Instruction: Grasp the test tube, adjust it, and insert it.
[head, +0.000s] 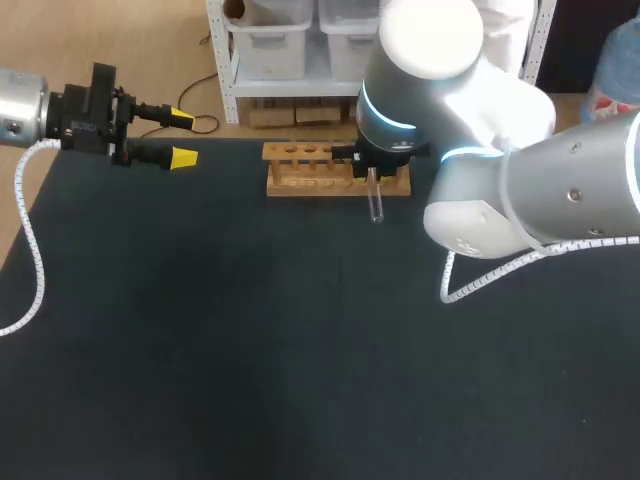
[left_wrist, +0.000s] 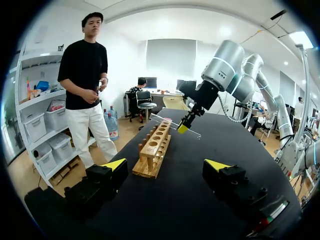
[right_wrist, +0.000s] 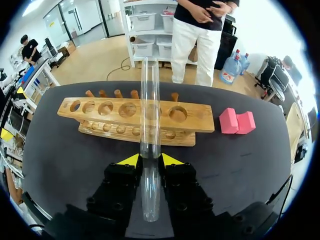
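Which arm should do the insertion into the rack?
Right arm: jaws shut on the test tube, close by the wooden rack. Left arm sits off to the rack's side, jaws open and empty.

— What else sits on your table (right_wrist: 65, 165)?
— Two pink blocks (right_wrist: 237, 122), side by side and touching.
— Where?
— Flat on the black top, near its far edge, toward my right-hand corner.

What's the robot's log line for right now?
right tool shut on glass tube | tube near wooden rack, not in any hole | left tool open, empty, away from rack
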